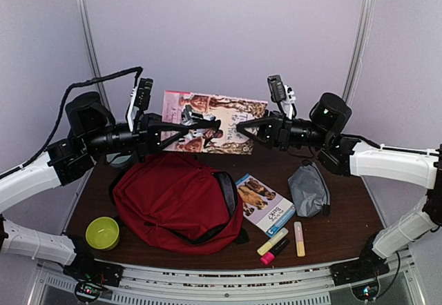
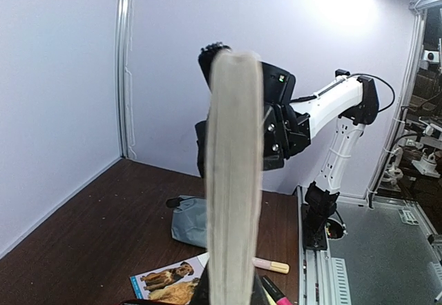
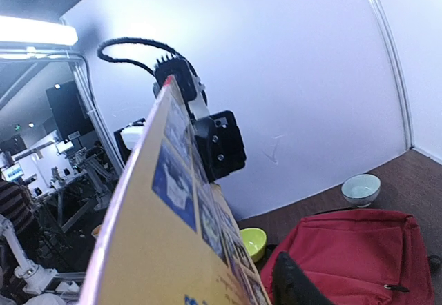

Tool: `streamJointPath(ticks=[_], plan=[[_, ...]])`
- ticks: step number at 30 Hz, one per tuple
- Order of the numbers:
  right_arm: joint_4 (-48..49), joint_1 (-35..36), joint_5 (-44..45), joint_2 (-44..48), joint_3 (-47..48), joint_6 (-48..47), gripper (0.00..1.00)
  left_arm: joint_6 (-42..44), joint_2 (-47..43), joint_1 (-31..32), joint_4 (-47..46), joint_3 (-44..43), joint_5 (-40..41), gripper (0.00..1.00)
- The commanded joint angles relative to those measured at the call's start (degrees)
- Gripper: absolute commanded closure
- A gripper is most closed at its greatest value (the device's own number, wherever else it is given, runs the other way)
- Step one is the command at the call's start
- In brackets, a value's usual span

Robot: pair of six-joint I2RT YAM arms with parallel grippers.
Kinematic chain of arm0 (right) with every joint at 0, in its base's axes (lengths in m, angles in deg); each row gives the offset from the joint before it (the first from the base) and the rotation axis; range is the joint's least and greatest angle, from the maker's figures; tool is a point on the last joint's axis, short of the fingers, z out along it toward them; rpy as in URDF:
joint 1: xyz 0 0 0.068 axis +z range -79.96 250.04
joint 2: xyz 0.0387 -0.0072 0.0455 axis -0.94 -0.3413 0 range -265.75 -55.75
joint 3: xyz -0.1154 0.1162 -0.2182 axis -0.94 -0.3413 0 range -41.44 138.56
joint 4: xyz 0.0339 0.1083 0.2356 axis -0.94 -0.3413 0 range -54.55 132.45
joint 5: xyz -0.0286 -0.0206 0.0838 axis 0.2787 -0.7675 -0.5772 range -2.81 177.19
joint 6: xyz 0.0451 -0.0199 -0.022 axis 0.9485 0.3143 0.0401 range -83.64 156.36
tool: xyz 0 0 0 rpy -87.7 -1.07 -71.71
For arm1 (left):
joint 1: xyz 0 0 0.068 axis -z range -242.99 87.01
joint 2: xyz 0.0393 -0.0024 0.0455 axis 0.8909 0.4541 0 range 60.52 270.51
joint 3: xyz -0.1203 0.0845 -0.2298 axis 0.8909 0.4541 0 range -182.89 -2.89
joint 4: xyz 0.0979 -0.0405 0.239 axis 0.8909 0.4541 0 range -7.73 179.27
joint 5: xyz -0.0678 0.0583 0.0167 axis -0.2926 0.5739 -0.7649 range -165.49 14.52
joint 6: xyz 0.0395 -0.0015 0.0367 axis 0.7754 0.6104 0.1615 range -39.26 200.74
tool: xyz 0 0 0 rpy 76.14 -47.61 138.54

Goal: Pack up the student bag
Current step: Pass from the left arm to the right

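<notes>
Looking from above, the left gripper [image 1: 211, 124] clamps the book [image 1: 207, 103] at upper centre; the right gripper [image 1: 242, 127] meets its right side, grip unclear. The student bag [image 1: 173, 198] lies at lower centre. Left wrist: book's edge fills centre. Right wrist: student bag lower right.

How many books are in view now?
2: the raised book held up at the back, and the dog book lying right of the backpack. Others inside it could be hidden.

Red student bag [image 1: 173, 198], lime-green bowl [image 1: 102, 232]
</notes>
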Motion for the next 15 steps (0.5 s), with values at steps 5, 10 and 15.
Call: streamJointPath(ticks=[5, 10, 15], plan=[[3.4, -0.1, -2.1, 1.1, 0.9, 3.6, 1.0, -0.8, 1.1, -0.1, -2.7, -1.5, -1.7, 1.0], [-5.3, -7.8, 2.1, 3.5, 0.2, 6.1, 1.0, 7.4, 6.4, 2.4, 22.7, -7.9, 14.2, 0.35], [-23.2, -17.0, 13.6, 9.0, -1.4, 0.2, 1.0, 15.8, 15.2, 14.0, 36.5, -11.7, 21.6, 0.22]])
